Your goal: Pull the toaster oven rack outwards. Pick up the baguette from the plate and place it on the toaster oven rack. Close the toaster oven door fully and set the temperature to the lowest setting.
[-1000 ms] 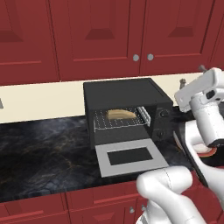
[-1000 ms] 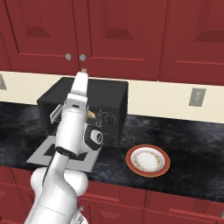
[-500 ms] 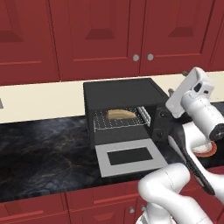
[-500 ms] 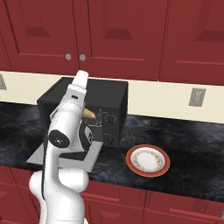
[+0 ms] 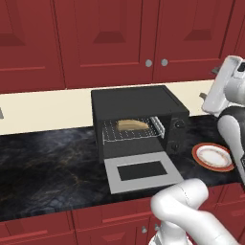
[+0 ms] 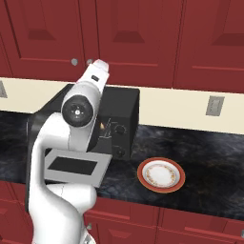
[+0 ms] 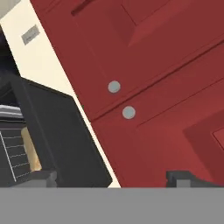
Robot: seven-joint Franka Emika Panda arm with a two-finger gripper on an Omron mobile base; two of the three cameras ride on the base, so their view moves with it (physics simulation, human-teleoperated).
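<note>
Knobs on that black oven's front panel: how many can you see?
2, both on the toaster oven's right-hand control panel: an upper knob and a lower knob below it. The right base view shows the same pair; the arm may hide more there.

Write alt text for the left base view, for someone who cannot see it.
A black toaster oven sits on a dark marble counter with its door folded down flat and a baguette lying on the wire rack inside. An orange-rimmed plate sits to its right, red cabinets hang above, and a white robot arm rises at the right edge.
</note>
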